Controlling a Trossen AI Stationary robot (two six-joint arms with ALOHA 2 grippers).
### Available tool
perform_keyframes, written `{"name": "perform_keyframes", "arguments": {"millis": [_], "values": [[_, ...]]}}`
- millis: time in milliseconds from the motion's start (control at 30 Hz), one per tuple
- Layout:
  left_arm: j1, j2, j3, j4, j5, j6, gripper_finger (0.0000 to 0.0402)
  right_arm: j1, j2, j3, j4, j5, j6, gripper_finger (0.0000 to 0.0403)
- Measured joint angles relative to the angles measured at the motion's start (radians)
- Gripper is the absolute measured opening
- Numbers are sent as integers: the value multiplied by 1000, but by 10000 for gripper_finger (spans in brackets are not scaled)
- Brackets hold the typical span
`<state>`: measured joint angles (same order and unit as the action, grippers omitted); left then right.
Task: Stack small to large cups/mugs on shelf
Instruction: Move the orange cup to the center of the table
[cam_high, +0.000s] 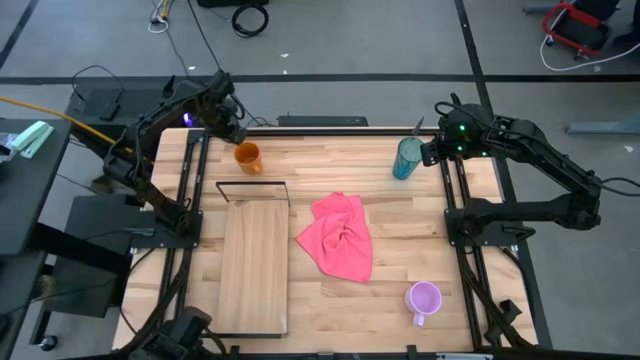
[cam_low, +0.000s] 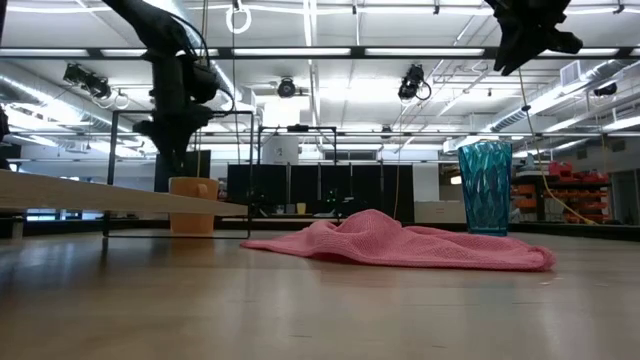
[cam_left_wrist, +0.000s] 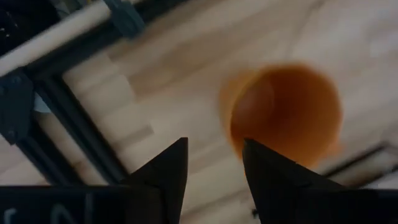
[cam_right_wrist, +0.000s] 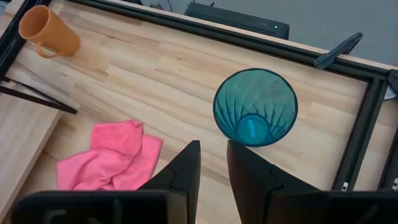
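The orange mug (cam_high: 247, 157) stands upright on the table at the far left, just beyond the shelf's black wire frame (cam_high: 252, 190); it also shows in the low view (cam_low: 193, 218) and the left wrist view (cam_left_wrist: 286, 112). My left gripper (cam_left_wrist: 214, 149) hovers open above and beside it, touching nothing. The teal tumbler (cam_high: 407, 158) stands upright at the far right and shows in the right wrist view (cam_right_wrist: 255, 107). My right gripper (cam_right_wrist: 212, 149) hangs above it with a narrow gap, empty. The lilac mug (cam_high: 424, 299) stands near the front right. The light-wood shelf plank (cam_high: 253, 255) lies at the left.
A crumpled pink cloth (cam_high: 338, 235) lies mid-table between the shelf plank and the lilac mug. Black frame rails (cam_high: 455, 215) run along the table's left and right sides. Bare wood lies between the orange mug and the tumbler along the far edge.
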<state>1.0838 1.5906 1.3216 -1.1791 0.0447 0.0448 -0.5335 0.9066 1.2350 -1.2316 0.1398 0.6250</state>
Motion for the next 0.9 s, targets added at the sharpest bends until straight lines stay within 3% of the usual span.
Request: {"name": "perform_keyframes", "arguments": {"millis": [367,667,900], "values": [[6,0,0,-49,-8,260,158,0,0,0,0,0,0,87],[-53,0,0,-48,54,193,154,58,0,0,-1,0,9,87],[-99,0,-50,3,56,34,162,115,0,0,-1,0,54,87]]}}
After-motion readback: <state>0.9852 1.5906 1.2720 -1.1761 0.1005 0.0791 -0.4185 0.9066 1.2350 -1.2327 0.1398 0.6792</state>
